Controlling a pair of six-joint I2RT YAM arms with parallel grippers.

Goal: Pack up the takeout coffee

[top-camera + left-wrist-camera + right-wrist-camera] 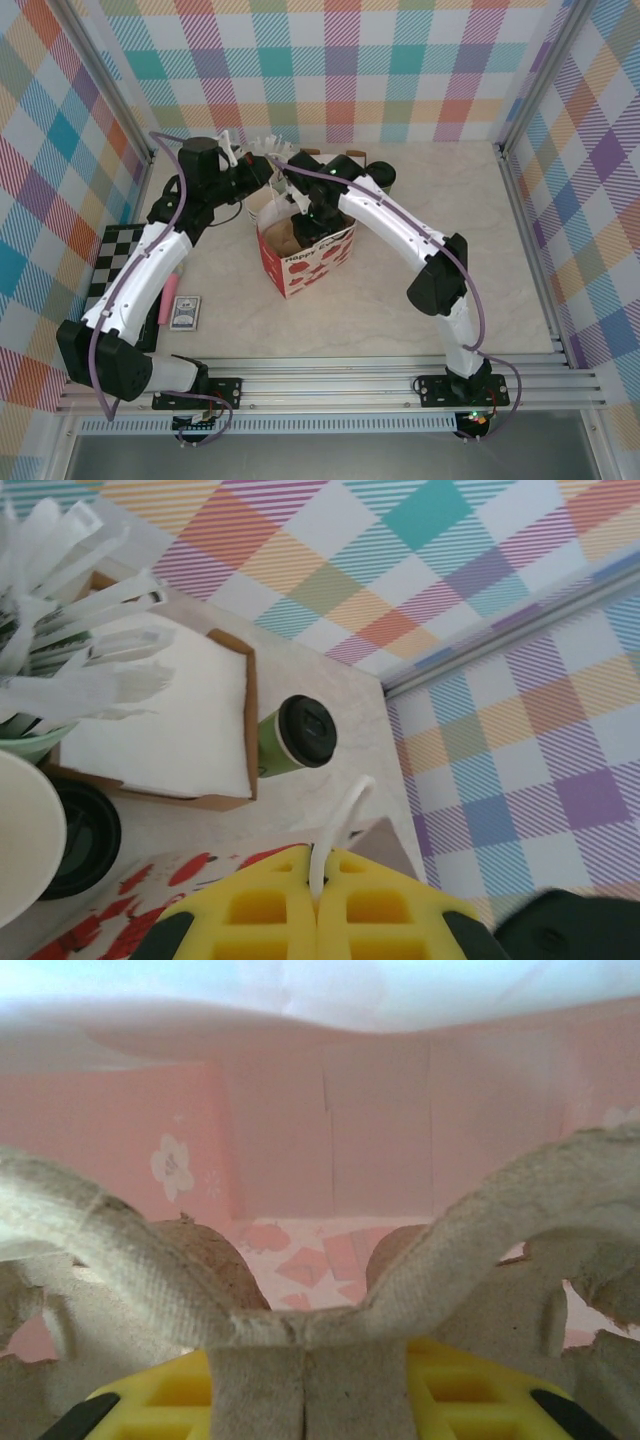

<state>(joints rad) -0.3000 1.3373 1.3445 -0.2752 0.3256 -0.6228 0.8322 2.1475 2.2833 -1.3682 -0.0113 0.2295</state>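
On my overhead feed the paper bag (320, 262), white with red print, stands open near the middle of the desk (400, 320), and both arms arch over it from either side. My left end effector (318, 880) is clenched on the bag's thin white handle (340, 815), which rises as a narrow strip from between the yellow fingers (260, 910). My right end effector (305, 1380) is down inside the bag, grasping the centre wall of a grey pulp cup carrier (150, 1270); the bag's pink inner side fills the background of that wrist feed. The takeout coffee (300, 735) is outside the bag, upright on the desk with its black lid on, just beside the brown-edged napkin tray (250, 710). From above I see it at the far side of the desk, beyond the bag and close to the right arm's forearm. A cup of white packets (80, 630) sits on the other side of the tray.
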